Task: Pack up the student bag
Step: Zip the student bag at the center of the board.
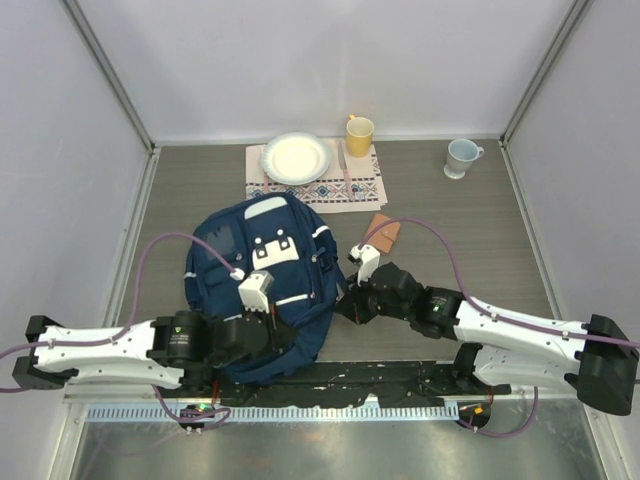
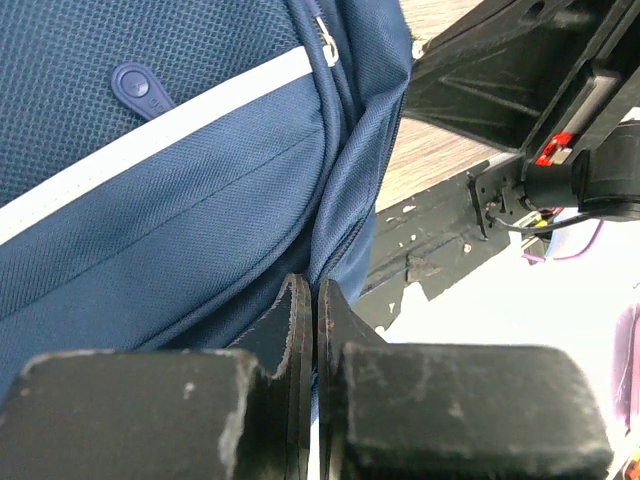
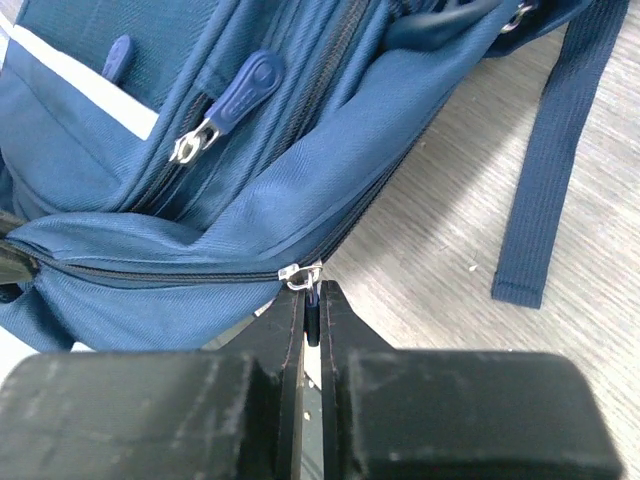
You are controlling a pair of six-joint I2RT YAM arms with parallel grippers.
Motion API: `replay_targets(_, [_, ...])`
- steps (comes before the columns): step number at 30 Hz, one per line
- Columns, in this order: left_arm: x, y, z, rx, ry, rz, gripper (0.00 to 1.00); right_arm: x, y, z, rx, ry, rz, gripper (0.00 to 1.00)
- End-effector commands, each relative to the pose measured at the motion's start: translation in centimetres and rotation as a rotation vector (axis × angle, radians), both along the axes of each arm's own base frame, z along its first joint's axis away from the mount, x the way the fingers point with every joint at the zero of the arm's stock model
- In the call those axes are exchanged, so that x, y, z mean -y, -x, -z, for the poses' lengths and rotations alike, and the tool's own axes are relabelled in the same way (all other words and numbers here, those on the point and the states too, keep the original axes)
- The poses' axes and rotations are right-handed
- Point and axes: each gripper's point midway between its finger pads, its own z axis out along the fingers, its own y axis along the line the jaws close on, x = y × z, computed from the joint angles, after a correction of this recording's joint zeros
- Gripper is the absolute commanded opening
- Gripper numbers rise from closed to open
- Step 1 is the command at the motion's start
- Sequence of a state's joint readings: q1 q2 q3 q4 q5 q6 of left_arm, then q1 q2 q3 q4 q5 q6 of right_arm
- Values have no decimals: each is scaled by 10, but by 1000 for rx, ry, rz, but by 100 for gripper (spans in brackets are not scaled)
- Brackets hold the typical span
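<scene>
Both sets of jaws are shut at the student bag's (image 1: 222,262) near edge: the left gripper (image 2: 315,300) pinches its fabric as an anchor, the right gripper (image 3: 312,312) grips the zipper pull (image 3: 313,300), seemingly to slide it.

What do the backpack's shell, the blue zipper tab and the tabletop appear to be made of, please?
The student bag: woven synthetic cloth, probably nylon or polyester; matte, with a fine visible weave. The blue zipper tab: looks like moulded rubber or soft plastic, smooth and slightly glossy. The table: grey wood-grain surface, possibly laminate; matte, streaked.
</scene>
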State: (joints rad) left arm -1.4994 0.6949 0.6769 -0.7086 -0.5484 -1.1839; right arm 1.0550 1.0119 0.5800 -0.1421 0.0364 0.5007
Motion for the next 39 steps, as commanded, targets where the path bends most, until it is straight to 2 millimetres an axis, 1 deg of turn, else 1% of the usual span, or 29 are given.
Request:
replay_targets(1, [-61,-13,16,34,-191,-106,0,45,-44,21,44,168,176,1])
replay_targets(3, [-63,-13,10,38,-168,-109,0,44,-49,21,51,179,176,1])
replay_targets(4, [-64,-15,6,45,-157,-114,0,47,-54,28,38,202,188,1])
replay_targets(7, [-67,-16,-6,62,-106,-117,0,48,-69,35,19,209,213,1])
replay_targets(9, [-71,-18,-13,70,-75,-123,0,46,-76,37,19,195,223,1])
replay_targets(10, [-72,-18,-17,75,-50,-123,0,41,-80,35,27,175,217,1])
replay_targets(13, [-73,-17,-21,82,-32,-104,0,41,-92,34,44,163,237,1])
replay_targets(14, [-71,-15,-22,86,-31,-86,0,40,-97,34,39,164,243,1])
replay_targets(16, [-68,-14,-22,87,-29,-70,0,38,-101,35,34,157,237,1])
replay_targets(19, [-58,-10,-26,102,-32,-9,0,37,-110,40,38,155,259,1])
replay_targets(20, [-53,-9,-29,106,-22,4,0,38,-112,46,26,169,270,1])
replay_targets(21, [-50,-7,-30,116,-22,39,0,39,-114,48,21,174,276,1])
replay_targets(24, [-42,-2,-36,131,1,91,0,46,-117,55,12,187,314,1])
replay_targets(26, [-41,-2,-39,140,13,95,0,43,-116,55,11,162,306,1])
replay_targets(27, [-42,-3,-40,145,20,98,0,39,-112,50,5,131,289,1])
replay_targets(28, [-41,-3,-40,152,21,102,0,38,-108,51,-3,113,277,4])
replay_targets(29, [-40,-3,-42,155,29,102,0,36,-104,47,-8,93,266,20])
replay_targets(30, [-40,-3,-42,156,33,103,0,35,-101,42,-16,66,263,27])
replay_targets(31, [-39,-3,-40,157,29,108,0,32,-91,32,-20,21,224,32])
replay_targets(32, [-38,-2,-40,156,31,109,0,32,-87,26,-23,1,215,45])
replay_targets(33, [-37,-2,-39,155,26,112,0,33,-83,21,-27,-16,215,53])
replay_targets(34, [-35,-2,-34,151,13,116,0,35,-75,8,-35,-55,212,58])
replay_targets(35, [-31,0,-35,150,16,130,0,35,-71,1,-36,-77,211,67])
replay_targets(36, [-28,1,-33,144,13,138,0,38,-70,-6,-30,-101,223,71])
replay_targets(37, [-23,2,-31,141,6,148,0,44,-71,-15,-31,-134,280,76])
replay_targets(39, [-17,6,-28,134,-9,173,0,45,-71,-22,-33,-164,302,79])
